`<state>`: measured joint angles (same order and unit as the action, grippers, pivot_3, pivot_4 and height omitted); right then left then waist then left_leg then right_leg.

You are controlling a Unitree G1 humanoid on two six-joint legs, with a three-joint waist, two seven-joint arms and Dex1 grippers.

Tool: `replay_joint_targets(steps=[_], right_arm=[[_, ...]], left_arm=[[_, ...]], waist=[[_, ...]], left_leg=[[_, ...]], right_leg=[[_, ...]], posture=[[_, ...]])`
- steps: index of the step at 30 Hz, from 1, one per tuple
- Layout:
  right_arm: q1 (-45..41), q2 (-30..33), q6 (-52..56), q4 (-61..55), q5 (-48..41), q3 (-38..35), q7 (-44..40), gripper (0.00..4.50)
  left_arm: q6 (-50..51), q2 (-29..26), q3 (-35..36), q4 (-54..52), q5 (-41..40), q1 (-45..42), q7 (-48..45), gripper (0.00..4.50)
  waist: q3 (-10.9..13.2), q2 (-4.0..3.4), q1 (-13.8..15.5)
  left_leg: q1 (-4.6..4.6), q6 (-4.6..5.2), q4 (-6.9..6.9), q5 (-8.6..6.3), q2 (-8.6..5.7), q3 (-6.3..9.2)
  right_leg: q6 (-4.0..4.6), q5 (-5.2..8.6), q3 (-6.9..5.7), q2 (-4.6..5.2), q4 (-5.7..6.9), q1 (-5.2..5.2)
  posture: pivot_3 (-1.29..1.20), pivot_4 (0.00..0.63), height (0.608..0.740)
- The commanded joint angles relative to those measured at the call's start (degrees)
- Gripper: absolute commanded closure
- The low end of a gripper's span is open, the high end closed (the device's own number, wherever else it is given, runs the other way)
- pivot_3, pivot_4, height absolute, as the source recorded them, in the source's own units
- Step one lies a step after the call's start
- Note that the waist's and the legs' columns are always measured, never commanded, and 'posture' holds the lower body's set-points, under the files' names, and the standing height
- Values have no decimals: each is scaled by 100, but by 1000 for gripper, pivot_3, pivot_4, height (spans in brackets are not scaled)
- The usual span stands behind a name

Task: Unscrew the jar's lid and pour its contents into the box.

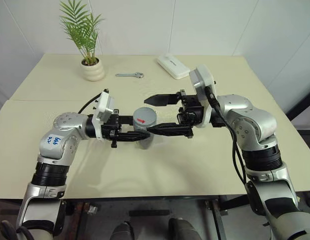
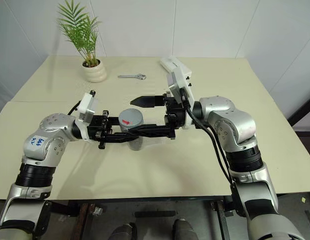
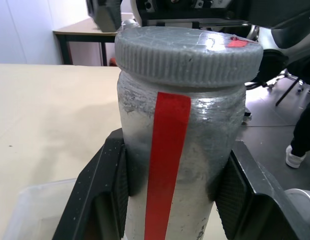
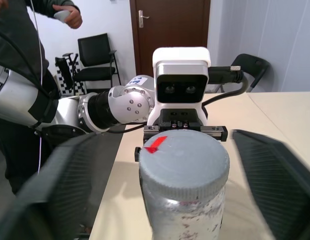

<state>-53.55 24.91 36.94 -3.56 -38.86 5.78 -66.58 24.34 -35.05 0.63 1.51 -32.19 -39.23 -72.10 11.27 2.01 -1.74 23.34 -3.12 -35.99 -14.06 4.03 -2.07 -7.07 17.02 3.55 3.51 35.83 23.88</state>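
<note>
At the frame's centre your left hand (image 1: 132, 134) clamps the jar (image 3: 180, 165); your right hand (image 1: 160, 115) stands apart around the lid (image 1: 144, 116), which is still on, so unscrewing and pouring remain.

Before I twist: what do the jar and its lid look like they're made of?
Jar: likely translucent grey plastic, its surface cloudy and scuffed, with a glossy red stripe. Lid: probably matte grey plastic, its rim ribbed for grip, with a red mark on top.
</note>
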Motion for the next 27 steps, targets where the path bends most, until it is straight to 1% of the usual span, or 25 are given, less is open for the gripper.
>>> replay_joint_targets(steps=[1,5,14,22,27], right_arm=[[-151,-44,-364,-149,183,-301,394,12],[-113,-23,-292,-275,356,-121,551,12],[36,-330,-276,-371,829,307,1038,12],[-77,-547,-377,-142,1012,293,1238,12],[-130,-526,-361,12,1050,139,1287,12]], left_arm=[[-122,-104,205,-18,69,-7,160,2631],[-86,-50,240,-25,47,-26,251,2631],[-101,162,113,-5,56,-63,340,2631],[-267,341,35,28,128,-85,334,2631],[-249,365,31,-27,91,-7,337,2631]], waist=[[0,0,2],[0,0,1],[0,-1,0],[0,-1,-4],[0,-1,3]], left_leg=[[0,0,0,0,0,0],[0,0,1,0,0,0],[1,0,0,0,0,-1],[0,0,1,0,0,0],[1,0,1,0,0,-1]], right_leg=[[0,0,0,0,0,0],[0,0,0,0,1,1],[0,0,0,0,3,2],[0,0,0,-1,5,3],[0,0,0,0,4,3]], posture=[[0,150,740],[0,150,740],[0,150,740],[0,150,740],[0,150,740]])
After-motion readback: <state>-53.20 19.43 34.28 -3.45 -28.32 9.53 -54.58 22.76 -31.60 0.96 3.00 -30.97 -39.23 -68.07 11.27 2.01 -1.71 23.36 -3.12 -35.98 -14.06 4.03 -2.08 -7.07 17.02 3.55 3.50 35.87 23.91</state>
